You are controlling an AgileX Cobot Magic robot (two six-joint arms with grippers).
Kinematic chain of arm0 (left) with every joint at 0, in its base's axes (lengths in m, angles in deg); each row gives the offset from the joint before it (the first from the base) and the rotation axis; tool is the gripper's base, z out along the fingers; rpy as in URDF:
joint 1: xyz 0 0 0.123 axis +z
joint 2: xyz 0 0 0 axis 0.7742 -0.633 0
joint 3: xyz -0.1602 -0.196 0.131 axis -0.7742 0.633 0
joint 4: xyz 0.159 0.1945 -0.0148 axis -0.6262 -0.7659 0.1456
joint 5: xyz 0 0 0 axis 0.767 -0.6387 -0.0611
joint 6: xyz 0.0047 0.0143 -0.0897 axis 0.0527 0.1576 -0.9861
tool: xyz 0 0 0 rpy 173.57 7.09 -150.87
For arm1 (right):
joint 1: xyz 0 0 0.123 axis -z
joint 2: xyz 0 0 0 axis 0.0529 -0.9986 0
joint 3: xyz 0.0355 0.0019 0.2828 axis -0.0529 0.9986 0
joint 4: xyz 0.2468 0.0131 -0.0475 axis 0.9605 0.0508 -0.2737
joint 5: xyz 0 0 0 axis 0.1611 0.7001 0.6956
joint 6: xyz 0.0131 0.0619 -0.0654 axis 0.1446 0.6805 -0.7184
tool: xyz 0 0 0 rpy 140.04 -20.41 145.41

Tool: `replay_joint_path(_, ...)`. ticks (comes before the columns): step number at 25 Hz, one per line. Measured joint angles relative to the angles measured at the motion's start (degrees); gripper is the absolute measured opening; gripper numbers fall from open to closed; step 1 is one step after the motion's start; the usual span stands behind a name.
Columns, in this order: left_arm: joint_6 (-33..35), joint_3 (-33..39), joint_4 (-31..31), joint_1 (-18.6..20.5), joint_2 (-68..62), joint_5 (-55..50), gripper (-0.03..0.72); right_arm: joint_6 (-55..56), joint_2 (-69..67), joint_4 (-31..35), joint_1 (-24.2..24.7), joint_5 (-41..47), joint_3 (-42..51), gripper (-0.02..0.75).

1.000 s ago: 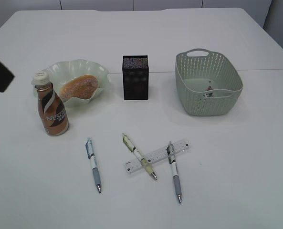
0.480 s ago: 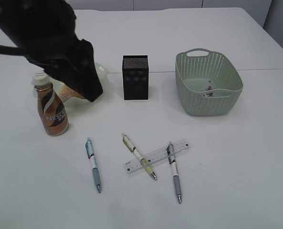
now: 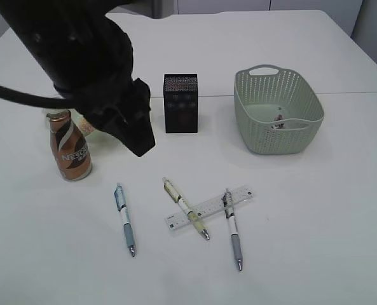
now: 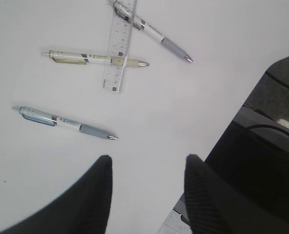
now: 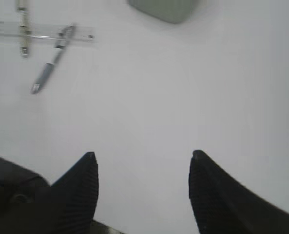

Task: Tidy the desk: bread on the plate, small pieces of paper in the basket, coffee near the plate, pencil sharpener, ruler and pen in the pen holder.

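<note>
Left gripper (image 3: 140,143) is spread wide and empty, sitting mid-left of the exterior view, above the stationery cluster. Nearest target is the blue-barrelled pen (image 3: 124,220), below it in frame, long axis running near-vertical, tip toward bottom edge. You've got three pens: that one, a yellow-green pen (image 3: 185,208) and a grey-grip pen (image 3: 232,230), both crossing the whitish flat ruler (image 3: 208,208) at lower centre. One black mesh square pen holder (image 3: 180,103) upper centre, one grey-green perforated basket (image 3: 277,112) upper right, one brown Nescafe bottle (image 3: 68,147) at left. Right gripper (image 5: 142,190) also parted, holding nothing, over bare white desk (image 3: 315,210); left arm looks nearer.
</note>
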Motion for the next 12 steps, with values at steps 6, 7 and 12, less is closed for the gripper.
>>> replay_joint_path(6,0.14,0.00,0.96,-0.34,0.00,0.00,0.354,-8.01,9.70,16.21,0.00,-2.82,2.32,0.464)
replay_joint_path(7,0.13,0.00,1.23,-0.34,0.00,0.00,0.354,-8.01,11.46,17.57,0.00,-3.29,2.75,0.464)
replay_joint_path(12,0.13,0.00,1.46,-0.34,0.00,0.00,0.354,-5.95,20.96,20.28,0.00,-3.82,6.20,0.464)
